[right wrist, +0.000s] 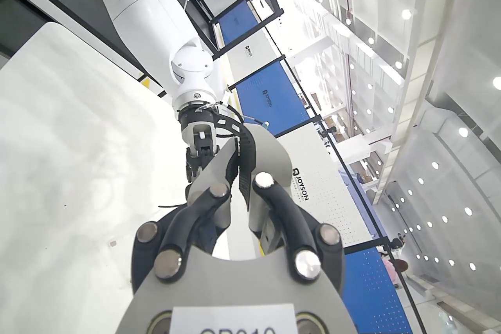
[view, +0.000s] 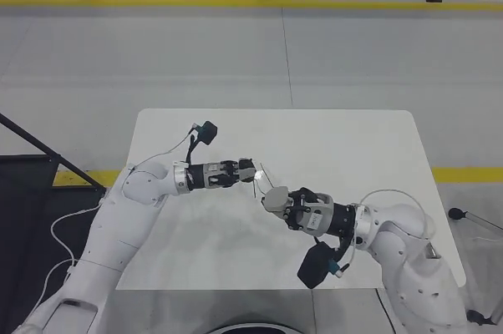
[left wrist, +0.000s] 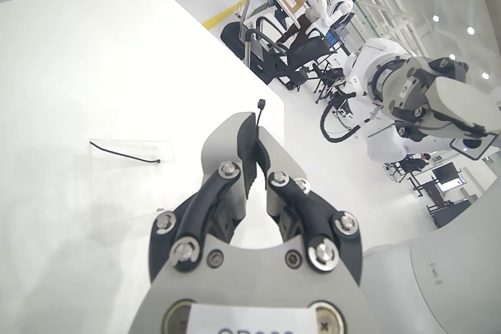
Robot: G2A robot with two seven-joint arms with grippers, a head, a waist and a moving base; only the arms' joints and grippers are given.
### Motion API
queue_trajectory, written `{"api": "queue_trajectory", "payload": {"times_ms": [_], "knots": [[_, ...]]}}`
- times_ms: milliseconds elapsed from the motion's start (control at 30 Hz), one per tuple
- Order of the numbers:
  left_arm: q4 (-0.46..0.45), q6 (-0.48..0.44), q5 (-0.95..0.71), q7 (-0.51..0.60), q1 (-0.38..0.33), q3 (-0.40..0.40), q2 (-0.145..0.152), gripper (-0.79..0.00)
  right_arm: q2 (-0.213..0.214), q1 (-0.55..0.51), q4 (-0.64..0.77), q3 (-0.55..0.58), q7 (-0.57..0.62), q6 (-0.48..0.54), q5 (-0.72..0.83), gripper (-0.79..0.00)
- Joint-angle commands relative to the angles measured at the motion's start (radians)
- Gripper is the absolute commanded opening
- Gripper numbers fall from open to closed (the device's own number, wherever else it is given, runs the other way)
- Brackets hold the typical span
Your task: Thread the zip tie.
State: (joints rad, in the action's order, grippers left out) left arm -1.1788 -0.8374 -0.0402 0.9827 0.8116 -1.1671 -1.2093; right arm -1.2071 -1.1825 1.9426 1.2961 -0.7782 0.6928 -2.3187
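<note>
Left gripper (left wrist: 256, 134) sits closest in its own wrist view, its jaws pressed narrow around a black zip tie (left wrist: 259, 118). The strap is pinched between the dark pads, and the square head stands up just past the fingertips. In the top view this gripper (view: 251, 173) hangs over the middle of the table (view: 360, 150), pointing right.

Right of it on the table, a second zip tie (left wrist: 123, 155) lies flat on a clear sheet (left wrist: 152, 147), apart from both grippers.

Right of the held zip tie and a little nearer, the right gripper (view: 268, 199) points back toward the left one, the two tips close but not touching. In its wrist view the right gripper (right wrist: 236, 155) has its jaws drawn together; whether anything is caught between them is hard to tell, as the fingers hide the gap.

White and matte, the table has rounded corners. Beyond its far edge is pale grey floor (view: 318, 50), and a yellow line (view: 477, 174) runs along the floor to the right of the table.
</note>
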Motion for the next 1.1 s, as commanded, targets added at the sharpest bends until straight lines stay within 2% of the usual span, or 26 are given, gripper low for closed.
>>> {"api": "queue_trajectory", "payload": {"times_ms": [0, 133, 467, 1067], "knots": [[0.0, 0.0, 0.0, 0.0, 0.0, 0.0, 0.0, -0.785, 0.0, 0.0, 0.0, 0.0, 0.0, 0.0, 0.0, -0.785], [0.0, 0.0, 0.0, 0.0, 0.0, 0.0, 0.0, -0.785, 0.0, 0.0, 0.0, 0.0, 0.0, 0.0, 0.0, -0.785], [-0.076, 0.014, 0.064, -0.045, 0.045, 0.008, 0.012, -0.785, 0.012, 0.004, 0.023, -0.043, 0.116, -0.044, -0.085, -0.785], [-0.08, 0.012, 0.066, -0.054, 0.047, 0.011, 0.015, -0.785, 0.035, 0.008, 0.028, -0.074, 0.168, -0.071, -0.101, -0.785]]}}
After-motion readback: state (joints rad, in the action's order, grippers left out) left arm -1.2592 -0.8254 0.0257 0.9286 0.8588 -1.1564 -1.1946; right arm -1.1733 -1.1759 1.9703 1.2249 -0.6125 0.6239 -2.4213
